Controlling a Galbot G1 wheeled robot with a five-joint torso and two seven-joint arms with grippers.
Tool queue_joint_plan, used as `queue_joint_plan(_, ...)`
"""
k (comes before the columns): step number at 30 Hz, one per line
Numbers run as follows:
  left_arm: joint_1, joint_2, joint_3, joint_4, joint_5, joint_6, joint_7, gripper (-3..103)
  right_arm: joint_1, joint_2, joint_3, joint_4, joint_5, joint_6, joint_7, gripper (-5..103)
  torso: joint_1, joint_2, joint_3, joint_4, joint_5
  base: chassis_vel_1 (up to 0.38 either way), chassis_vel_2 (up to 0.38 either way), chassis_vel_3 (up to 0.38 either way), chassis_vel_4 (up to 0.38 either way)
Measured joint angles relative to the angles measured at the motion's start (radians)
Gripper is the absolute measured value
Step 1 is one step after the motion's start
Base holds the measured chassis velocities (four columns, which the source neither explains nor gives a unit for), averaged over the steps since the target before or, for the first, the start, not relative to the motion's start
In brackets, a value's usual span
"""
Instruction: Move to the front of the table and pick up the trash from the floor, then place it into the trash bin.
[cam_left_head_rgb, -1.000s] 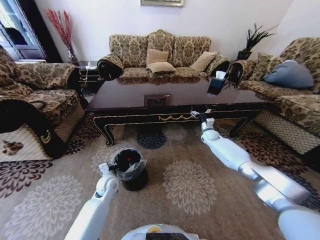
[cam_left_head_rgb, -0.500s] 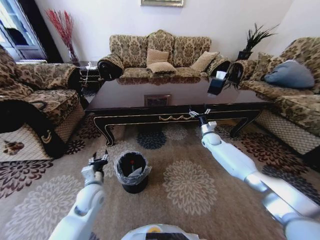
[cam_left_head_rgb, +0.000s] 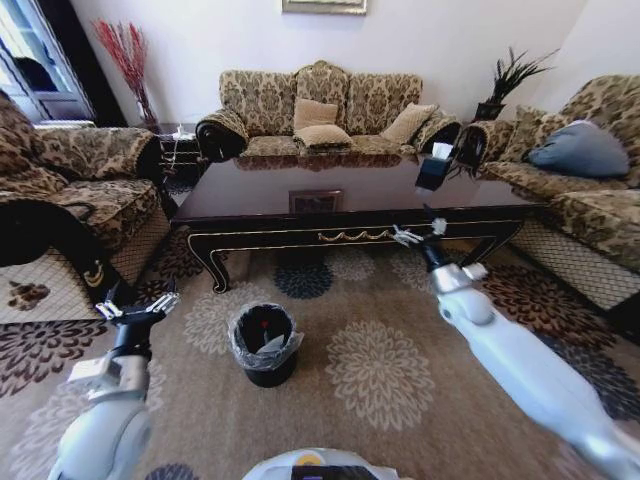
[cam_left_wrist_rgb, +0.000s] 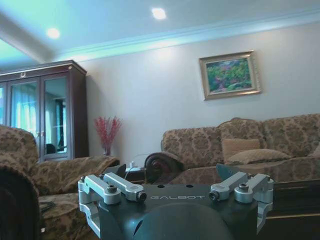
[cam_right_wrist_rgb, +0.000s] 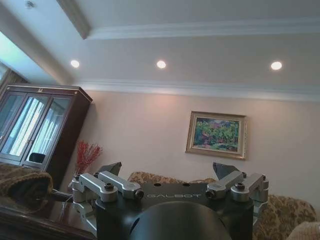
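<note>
You stand before the coffee table (cam_left_head_rgb: 350, 205) with left gripper (cam_left_head_rgb: 137, 310) and right gripper (cam_left_head_rgb: 418, 234) raised, jaws spread wide and empty; the trash bin (cam_left_head_rgb: 264, 345) on the carpet already holds litter, so judge any further pickup by scanning the floor.

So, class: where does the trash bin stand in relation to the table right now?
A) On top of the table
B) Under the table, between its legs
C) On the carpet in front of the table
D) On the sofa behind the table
C: the head view shows the trash bin standing on the patterned carpet, in front of the table.
</note>
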Motion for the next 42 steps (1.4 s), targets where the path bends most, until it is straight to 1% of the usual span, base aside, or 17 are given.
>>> queue_joint_plan(2,0.012,-0.037,-0.001,0.016,0.023,-0.016,0.018,100,-0.141,0.041,0.111,0.045,-0.038,0.002,-0.057,100,0.000,0.000,0.000,-0.0005,0.0000,0.000,0.000,0.000,0.000)
queue_joint_plan(5,0.017,-0.078,0.003,0.035,0.064,-0.023,0.021,100,-0.241,0.081,0.188,0.077,-0.074,0.004,-0.068,100,0.000,0.000,0.000,-0.0001,0.0001,0.000,0.000,0.000,0.000)
queue_joint_plan(9,0.045,-0.163,0.045,0.052,0.151,-0.010,-0.009,100,-0.439,0.162,0.297,0.147,-0.133,-0.033,0.007,100,0.000,0.000,0.000,-0.0001,0.0000,0.000,0.000,0.000,0.000)
queue_joint_plan(11,0.048,-0.166,0.048,0.052,0.154,-0.008,-0.012,100,-0.453,0.164,0.298,0.155,-0.133,-0.038,0.017,100,0.000,0.000,0.000,-0.0001,0.0000,0.000,0.000,0.000,0.000)
queue_joint_plan(14,0.086,-0.168,0.073,0.033,0.176,0.019,-0.048,100,-0.585,0.160,0.292,0.293,-0.095,-0.144,0.233,100,0.000,0.000,0.000,-0.0002,-0.0003,0.000,0.000,0.000,0.000)
queue_joint_plan(16,0.096,-0.157,0.077,0.018,0.162,0.042,-0.060,100,-0.612,0.149,0.288,0.353,-0.078,-0.190,0.321,100,0.000,0.000,0.000,0.0001,-0.0003,0.000,0.000,0.000,0.000)
queue_joint_plan(17,0.096,-0.157,0.077,0.018,0.162,0.042,-0.060,100,-0.612,0.149,0.288,0.353,-0.078,-0.190,0.321,100,0.000,0.000,0.000,0.0001,-0.0003,0.000,0.000,0.000,0.000)
queue_joint_plan(18,0.101,-0.143,0.082,0.004,0.141,0.069,-0.070,100,-0.633,0.135,0.285,0.415,-0.046,-0.228,0.390,100,0.000,0.000,0.000,0.0002,-0.0004,0.000,0.000,0.000,0.000)
queue_joint_plan(19,0.101,-0.135,0.085,0.002,0.132,0.080,-0.073,100,-0.641,0.130,0.286,0.441,-0.028,-0.237,0.404,100,0.000,0.000,0.000,0.0002,-0.0005,0.000,0.000,0.000,0.000)
queue_joint_plan(23,0.094,-0.122,0.095,0.017,0.125,0.080,-0.073,100,-0.642,0.131,0.295,0.445,-0.034,-0.219,0.374,100,0.000,0.000,0.000,0.0002,-0.0005,0.000,0.000,0.000,0.000)
queue_joint_plan(24,0.087,-0.115,0.106,0.037,0.104,0.073,-0.071,100,-0.631,0.145,0.305,0.391,-0.067,-0.134,0.280,100,0.000,0.000,0.000,0.0001,-0.0005,0.000,0.000,0.000,0.000)
queue_joint_plan(25,0.083,-0.113,0.110,0.047,0.094,0.064,-0.066,100,-0.622,0.153,0.308,0.356,-0.081,-0.071,0.230,100,0.000,0.000,0.000,-0.0002,-0.0002,0.000,0.000,0.000,0.000)
queue_joint_plan(26,0.083,-0.113,0.110,0.047,0.094,0.064,-0.066,100,-0.622,0.153,0.308,0.356,-0.081,-0.071,0.230,100,0.000,0.000,0.000,-0.0002,-0.0002,0.000,0.000,0.000,0.000)
queue_joint_plan(27,0.076,-0.113,0.109,0.059,0.096,0.044,-0.055,100,-0.612,0.165,0.321,0.319,-0.099,-0.009,0.162,100,0.000,0.000,0.000,0.0000,0.0001,0.000,0.000,0.000,0.000)
queue_joint_plan(29,0.070,-0.115,0.102,0.070,0.107,0.010,-0.033,100,-0.613,0.182,0.348,0.299,-0.108,0.037,0.087,100,0.000,0.000,0.000,-0.0001,0.0000,0.000,0.000,0.000,0.000)
queue_joint_plan(35,0.074,-0.120,0.098,0.057,0.082,-0.038,0.010,100,-0.632,0.208,0.388,0.314,-0.110,0.065,0.044,100,0.000,0.000,0.000,-0.0001,-0.0003,0.000,0.000,0.000,0.000)
queue_joint_plan(42,0.095,-0.129,0.094,0.037,0.083,-0.047,0.010,100,-0.653,0.231,0.399,0.354,-0.099,0.072,0.021,100,0.000,0.000,0.000,0.0001,-0.0003,0.000,0.000,0.000,0.000)
